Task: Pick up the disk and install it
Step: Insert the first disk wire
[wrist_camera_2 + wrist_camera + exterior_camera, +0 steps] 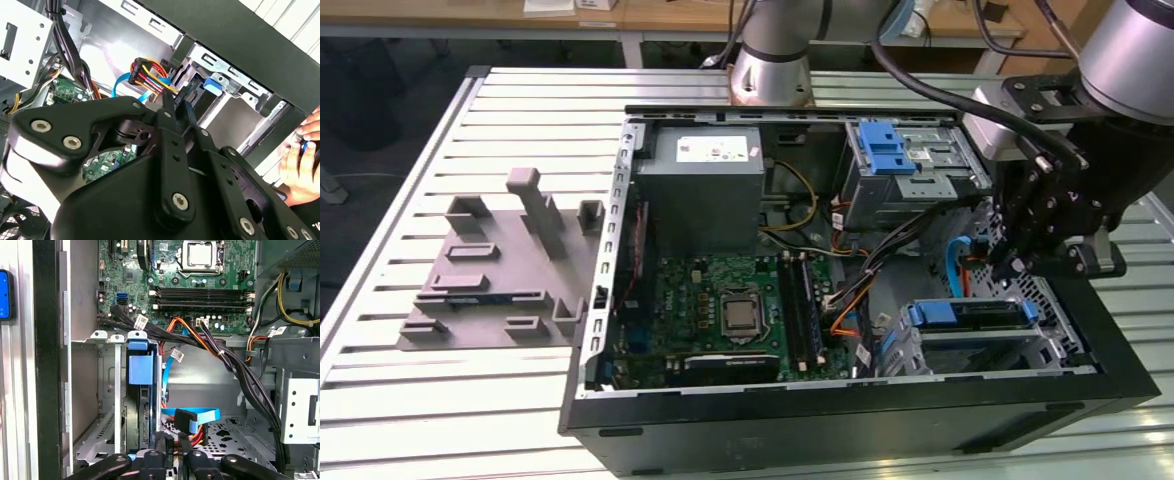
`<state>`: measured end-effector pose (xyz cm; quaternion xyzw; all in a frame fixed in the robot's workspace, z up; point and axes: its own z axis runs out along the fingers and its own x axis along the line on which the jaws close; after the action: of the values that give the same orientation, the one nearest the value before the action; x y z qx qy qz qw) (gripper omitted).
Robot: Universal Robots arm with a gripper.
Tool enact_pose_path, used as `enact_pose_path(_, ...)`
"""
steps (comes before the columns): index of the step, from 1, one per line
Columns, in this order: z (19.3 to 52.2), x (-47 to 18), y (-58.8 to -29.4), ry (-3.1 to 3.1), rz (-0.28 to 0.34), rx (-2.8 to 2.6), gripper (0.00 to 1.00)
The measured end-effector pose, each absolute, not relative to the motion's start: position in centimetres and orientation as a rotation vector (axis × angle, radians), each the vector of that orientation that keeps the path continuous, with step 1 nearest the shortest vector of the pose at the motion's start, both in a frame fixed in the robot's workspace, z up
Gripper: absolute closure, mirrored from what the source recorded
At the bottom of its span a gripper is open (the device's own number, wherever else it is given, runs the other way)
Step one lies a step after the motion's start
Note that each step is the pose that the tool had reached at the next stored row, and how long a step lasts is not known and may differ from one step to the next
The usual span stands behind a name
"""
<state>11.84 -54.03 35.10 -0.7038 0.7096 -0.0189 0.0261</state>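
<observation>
Gripper (pixel 172 452), jaws nearly closed, holding nothing, is hovering in the PC case (pixel 854 420). Disk (pixel 139 405), dark w/ blue frame, is sitting edge-up in the metal bay (pixel 107 390) beside cables (pixel 225 360).

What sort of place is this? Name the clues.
Probably a robotics lab or workshop: an open computer case lies on a slatted metal table, a robot arm stands behind it, and wooden desks line the back.

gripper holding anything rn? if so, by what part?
Cannot be told. The gripper sits low inside the open PC case, by the drive cage with the disk slotted in it; no grasp is visible.
</observation>
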Motion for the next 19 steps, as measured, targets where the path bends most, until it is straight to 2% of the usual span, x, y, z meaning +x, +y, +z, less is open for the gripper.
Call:
enact_pose_path(1,35.1,11.8,-54.0,2.194,-0.059,-2.176,0.77)
enact_pose_path(2,35.1,11.9,-54.0,2.194,-0.059,-2.176,0.83)
enact_pose_path(10,35.0,12.1,-54.1,2.235,0.024,-2.212,0.84)
enact_pose_path(19,34.6,12.2,-55.1,2.253,0.027,-2.196,0.84)
